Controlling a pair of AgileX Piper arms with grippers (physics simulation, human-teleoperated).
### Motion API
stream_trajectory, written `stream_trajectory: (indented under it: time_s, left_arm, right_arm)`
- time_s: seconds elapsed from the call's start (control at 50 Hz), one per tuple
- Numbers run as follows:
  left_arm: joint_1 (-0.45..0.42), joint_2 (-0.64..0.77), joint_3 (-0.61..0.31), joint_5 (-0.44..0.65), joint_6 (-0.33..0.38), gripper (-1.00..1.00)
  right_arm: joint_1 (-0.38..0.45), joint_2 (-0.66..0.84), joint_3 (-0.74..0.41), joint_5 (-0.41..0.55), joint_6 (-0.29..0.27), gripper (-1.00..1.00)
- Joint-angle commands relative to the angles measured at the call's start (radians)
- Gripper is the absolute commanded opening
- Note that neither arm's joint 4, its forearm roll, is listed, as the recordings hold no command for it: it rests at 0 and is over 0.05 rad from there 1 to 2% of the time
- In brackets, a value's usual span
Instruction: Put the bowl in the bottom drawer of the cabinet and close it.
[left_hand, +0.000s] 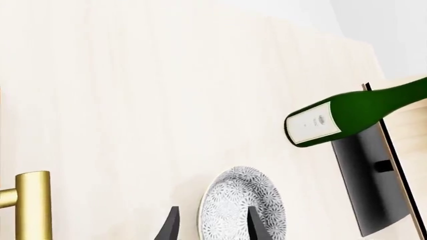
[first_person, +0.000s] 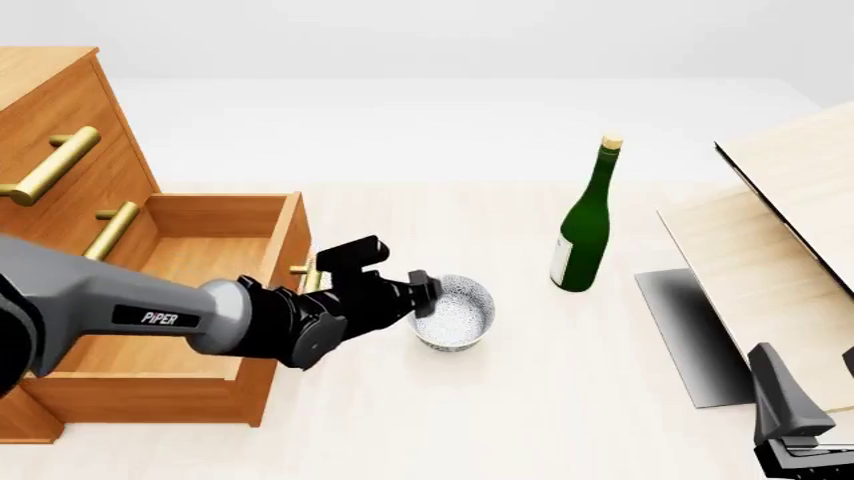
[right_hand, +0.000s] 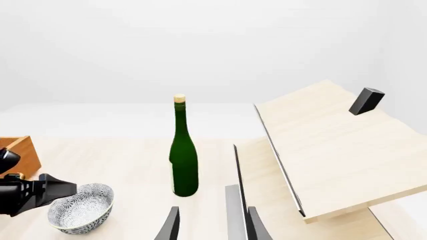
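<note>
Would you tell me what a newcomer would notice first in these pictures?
The left gripper at the rim of the speckled bowl, just right of the open bottom drawer. Next, the green bottle standing upright to the bowl's right.

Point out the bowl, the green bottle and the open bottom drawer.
bowl (first_person: 454, 312): front view, speckled inside.
green bottle (first_person: 582, 240): front view, body above the label.
bottom drawer (first_person: 200, 262): front view, bare floor inside.

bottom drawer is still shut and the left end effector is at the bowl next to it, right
Not quite: the bottom drawer is pulled open, as the front view shows. The rest holds: the left end effector is at the bowl beside it.
</note>
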Motion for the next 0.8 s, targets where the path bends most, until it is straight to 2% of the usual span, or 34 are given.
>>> stream_trajectory:
  time_s: [0.02, 0.8]
  left_arm:
    - [-0.008, 0.029, 0.001, -0.022, -0.019, 1.0]
    - [-0.02, 0.11, 0.004, -0.085, -0.066, 1.0]
  right_arm:
    - [0.0, 0.0, 0.0, 0.0, 0.0, 1.0]
    - [0.0, 0.0, 0.0, 0.0, 0.0, 1.0]
